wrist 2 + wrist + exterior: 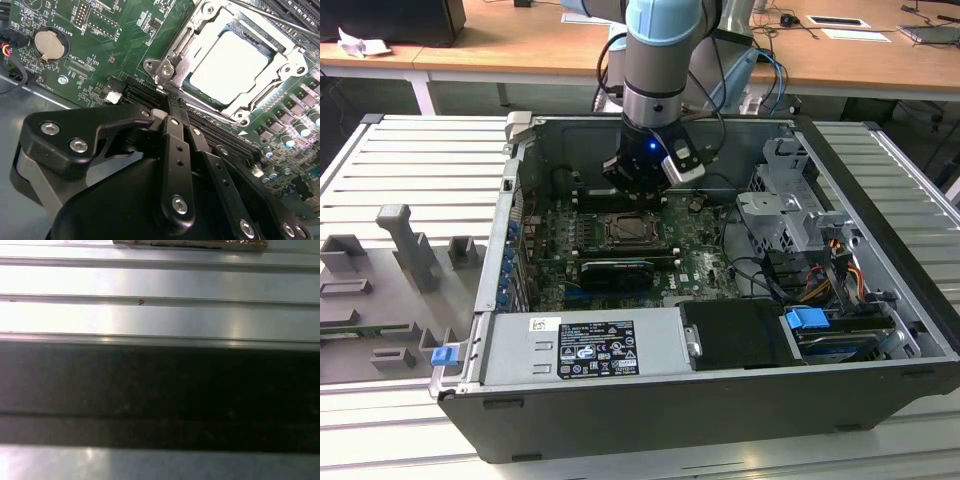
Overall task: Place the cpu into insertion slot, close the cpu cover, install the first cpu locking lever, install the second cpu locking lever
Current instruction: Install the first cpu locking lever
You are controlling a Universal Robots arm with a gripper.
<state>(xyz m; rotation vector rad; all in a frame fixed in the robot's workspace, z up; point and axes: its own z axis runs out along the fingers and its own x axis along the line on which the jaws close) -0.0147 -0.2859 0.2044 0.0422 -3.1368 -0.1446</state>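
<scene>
Silver cpu cover (240,107) — closed over cpu (229,67) — just beyond pressed-together gripper (167,102).

A ribbed grey metal tabletop (410,160) of parallel slats carries the scene. An open computer case (720,400) lies on its side directly on the slats, spanning the middle and the exterior view's right. On the exterior view's left sit grey moulded fixture blocks (405,245), and a small blue clip (443,354) rests just beside the case's near corner. The first wrist view shows the slats (160,285) close up.
</scene>
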